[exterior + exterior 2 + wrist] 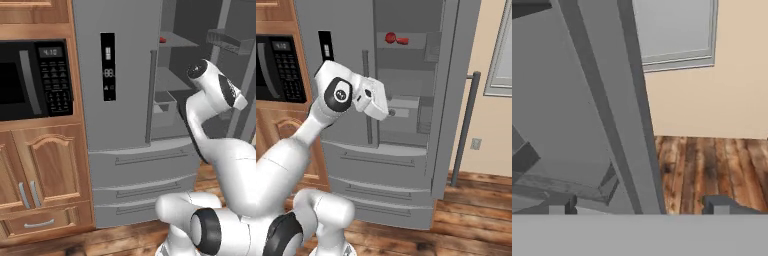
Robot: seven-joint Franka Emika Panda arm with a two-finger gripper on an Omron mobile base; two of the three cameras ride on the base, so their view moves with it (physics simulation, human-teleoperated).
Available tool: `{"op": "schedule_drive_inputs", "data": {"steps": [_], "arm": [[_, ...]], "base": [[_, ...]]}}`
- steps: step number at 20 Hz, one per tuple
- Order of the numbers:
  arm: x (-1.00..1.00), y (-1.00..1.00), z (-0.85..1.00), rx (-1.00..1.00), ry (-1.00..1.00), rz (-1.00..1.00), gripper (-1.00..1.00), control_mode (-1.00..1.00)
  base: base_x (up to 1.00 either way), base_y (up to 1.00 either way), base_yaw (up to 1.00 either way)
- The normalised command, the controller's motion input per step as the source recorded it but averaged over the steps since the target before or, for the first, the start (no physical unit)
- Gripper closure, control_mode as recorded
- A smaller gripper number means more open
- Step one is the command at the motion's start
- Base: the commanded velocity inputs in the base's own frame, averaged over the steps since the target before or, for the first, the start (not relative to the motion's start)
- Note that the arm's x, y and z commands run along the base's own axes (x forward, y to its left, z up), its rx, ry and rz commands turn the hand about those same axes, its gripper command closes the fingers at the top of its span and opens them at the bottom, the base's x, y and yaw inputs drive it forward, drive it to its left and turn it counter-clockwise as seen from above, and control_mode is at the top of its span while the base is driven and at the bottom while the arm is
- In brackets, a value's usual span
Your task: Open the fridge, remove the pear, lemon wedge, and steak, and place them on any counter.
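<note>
The end effector (pixel 639 206) has its two dark fingertips (pixel 561 206) spread wide apart with nothing between them, and in the hand view they straddle the edge of the fridge's open right door, with the grey interior on one side and the wooden floor (pixel 712 170) on the other. From the right base view the white hand sits in front of the fridge (pixel 406 165) at mid-height, just at the gap where the right door has swung out, its bar handle (pixel 465 130) standing clear toward the beige wall. Inside, up on a high shelf, there's the red steak (pixel 402 41) with a round red item (pixel 390 37) just beside it; what that round one is, I can't tell. The lemon wedge I can't make out. Over in the left base view the left door is shut, black display panel (pixel 108 66) facing us, drawers below closed, and the black microwave (pixel 35 80) is set in the wooden cabinets (pixel 45 170) to the left.
</note>
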Motion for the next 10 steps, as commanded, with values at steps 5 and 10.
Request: {"op": "schedule_drive_inputs", "data": {"steps": [5, 10], "arm": [[-0.14, 0.72, 0.01, 0.10, 0.29, 0.79, -1.00, -1.00], [-0.06, 0.52, -0.24, 0.06, 0.28, 0.90, -1.00, -1.00]], "base": [[0.00, 0.00, 0.00], [0.00, 0.00, 0.00]]}}
